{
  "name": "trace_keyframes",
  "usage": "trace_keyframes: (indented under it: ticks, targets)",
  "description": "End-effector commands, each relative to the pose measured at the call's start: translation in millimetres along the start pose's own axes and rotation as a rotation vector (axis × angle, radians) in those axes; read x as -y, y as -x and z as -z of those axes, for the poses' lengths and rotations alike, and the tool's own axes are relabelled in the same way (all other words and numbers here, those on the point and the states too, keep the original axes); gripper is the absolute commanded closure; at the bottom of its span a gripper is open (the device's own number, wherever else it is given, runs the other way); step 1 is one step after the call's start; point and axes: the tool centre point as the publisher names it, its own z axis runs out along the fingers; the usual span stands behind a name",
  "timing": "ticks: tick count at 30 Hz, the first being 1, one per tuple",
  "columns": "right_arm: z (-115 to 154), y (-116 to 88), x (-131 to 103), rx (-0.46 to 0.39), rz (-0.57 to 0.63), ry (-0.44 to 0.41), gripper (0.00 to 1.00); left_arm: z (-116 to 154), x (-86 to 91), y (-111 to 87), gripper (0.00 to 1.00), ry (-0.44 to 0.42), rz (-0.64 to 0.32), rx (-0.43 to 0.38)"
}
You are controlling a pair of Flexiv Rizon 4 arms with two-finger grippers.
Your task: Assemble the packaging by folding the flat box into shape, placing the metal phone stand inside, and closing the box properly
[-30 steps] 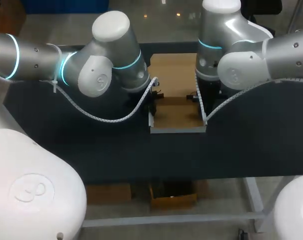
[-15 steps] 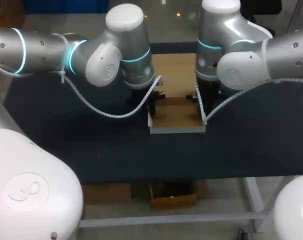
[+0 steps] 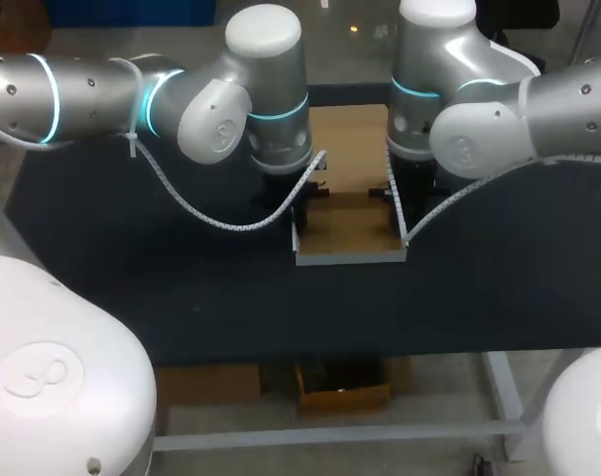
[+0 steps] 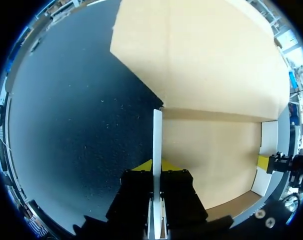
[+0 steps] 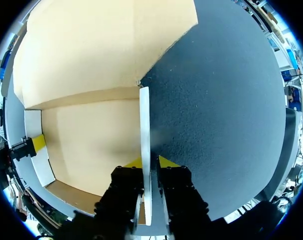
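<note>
Two grippers are at one half-folded cardboard box (image 3: 348, 226), brown inside and white outside, which sits in the middle of the dark matte table (image 3: 181, 288). The box floor lies flat on the table. Both side walls and the low white front wall (image 3: 350, 258) stand upright. The broad brown lid panel (image 3: 348, 134) lies flat on the table beyond the floor, on the side away from the robot.

In the left wrist view the left gripper (image 4: 157, 167) straddles the top edge of the thin white left side wall (image 4: 157, 135). One yellow-tipped finger is on the outside, over the table, and the other is on the inside, over the brown floor. Both press against the panel, so the gripper is clamped on that wall. At the opposite wall, across the box floor, a yellow tip of the other arm's gripper shows.

The right wrist view gives the mirror of this. The right gripper (image 5: 147, 163) sits astride the right side wall (image 5: 144, 130), with one finger on the table side and one on the box side. But it is opening, so it is no longer pinched tight.

From the head view the left arm comes in from the left and the right arm from the right. Each wrist points down at its own side of the box, level with the middle of the floor.
</note>
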Motion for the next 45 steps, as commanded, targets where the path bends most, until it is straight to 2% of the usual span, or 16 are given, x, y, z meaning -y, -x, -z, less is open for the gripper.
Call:
trace_keyframes:
  ticks: [1, 3, 5, 9, 10, 11, 22, 25, 29, 31, 33, 45]
  targets:
    - [2.5, 0.4, -0.3, 0.008, 0.004, 0.007, 0.69, -6.7, -1.2, 4.5, 1.00, -0.011, -0.001, 0.019]
    - [8.6, -0.2, 1.1, 0.020, 0.014, 0.030, 0.64, -6.1, -1.3, 4.8, 1.00, -0.019, -0.005, 0.021]
    - [14.5, -0.5, 2.9, 0.022, 0.028, 0.056, 0.52, -5.8, -1.2, 4.8, 1.00, -0.027, -0.007, 0.028]
    - [26.5, 0.6, 7.5, -0.002, 0.065, 0.115, 0.07, -4.8, -1.2, 5.8, 1.00, -0.040, -0.008, 0.036]
    - [29.2, 1.3, 8.5, -0.006, 0.071, 0.128, 0.02, -4.6, -1.2, 5.9, 1.00, -0.044, -0.009, 0.037]
    - [31.8, 2.0, 9.4, -0.017, 0.081, 0.142, 0.00, -4.3, -1.1, 6.1, 1.00, -0.047, -0.008, 0.039]
    - [49.4, 14.7, 20.9, -0.147, 0.176, 0.278, 0.00, -1.6, -0.6, 8.7, 1.00, -0.082, -0.033, 0.053]
    - [54.6, 18.3, 24.7, -0.196, 0.244, 0.334, 0.00, -1.1, -0.8, 9.6, 1.00, -0.090, -0.044, 0.059]
    - [62.5, 23.6, 30.1, -0.273, 0.405, 0.438, 0.00, -1.9, -0.7, 11.8, 1.00, -0.096, -0.053, 0.067]
    - [66.1, 24.6, 31.1, -0.264, 0.462, 0.453, 0.00, -2.5, -0.4, 12.6, 1.00, -0.097, -0.054, 0.069]
    - [75.0, 24.6, 31.1, -0.132, 0.464, 0.394, 0.00, -2.8, -0.3, 13.3, 1.00, -0.097, -0.054, 0.071]
    - [75.0, 24.6, 31.1, -0.132, 0.464, 0.394, 0.00, -3.6, 0.3, 25.6, 1.00, -0.089, -0.036, 0.067]
